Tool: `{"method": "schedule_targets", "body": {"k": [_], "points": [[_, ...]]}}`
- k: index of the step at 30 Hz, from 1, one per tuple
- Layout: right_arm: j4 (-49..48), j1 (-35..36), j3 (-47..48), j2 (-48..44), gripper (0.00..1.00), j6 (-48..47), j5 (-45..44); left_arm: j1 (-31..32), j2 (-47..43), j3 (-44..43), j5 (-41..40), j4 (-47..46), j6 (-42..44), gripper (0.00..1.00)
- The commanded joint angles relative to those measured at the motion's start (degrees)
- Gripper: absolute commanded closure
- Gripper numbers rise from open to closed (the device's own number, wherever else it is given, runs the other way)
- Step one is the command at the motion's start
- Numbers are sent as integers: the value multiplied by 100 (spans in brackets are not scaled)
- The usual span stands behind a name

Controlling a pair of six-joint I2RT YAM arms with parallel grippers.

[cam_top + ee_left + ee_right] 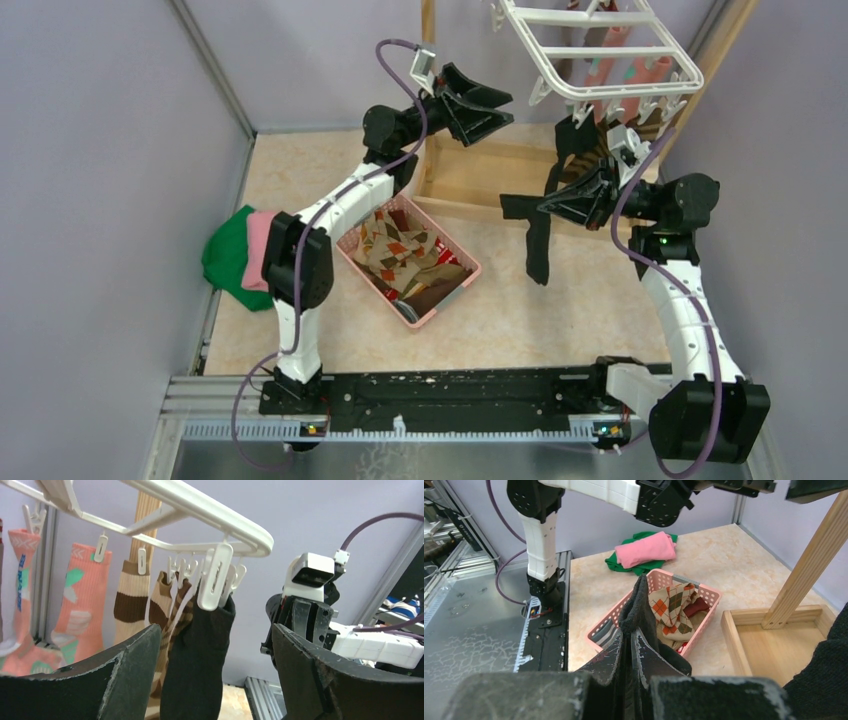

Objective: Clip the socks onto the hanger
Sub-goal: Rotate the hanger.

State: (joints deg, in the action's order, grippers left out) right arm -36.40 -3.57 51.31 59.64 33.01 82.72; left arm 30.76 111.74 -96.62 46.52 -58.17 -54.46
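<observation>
Your left claw (215,630) stands spread, and the black fabric sock (195,675) hangs lengthwise straight ahead between its fingers, cuff touching the white plastic clip (215,577) at the white grid-frame plastic hanger (200,502) corner, while your right claw (630,640) pinches another black sock lower down.

pale lilac walls (100,150), beige marbled tabletop (590,320) (metal rail (200,392) along near edge), wooden stand base (480,165)

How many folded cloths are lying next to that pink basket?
2: a green cloth left of the basket, and a pink cloth on top of it. The left arm may hide more.
</observation>
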Motion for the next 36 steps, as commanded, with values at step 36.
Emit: {"method": "schedule_targets", "body": {"k": [36], "points": [[301,-135,246,-74,100,-235,216,-160,-32,118,-519,-1715,-566,10]]}}
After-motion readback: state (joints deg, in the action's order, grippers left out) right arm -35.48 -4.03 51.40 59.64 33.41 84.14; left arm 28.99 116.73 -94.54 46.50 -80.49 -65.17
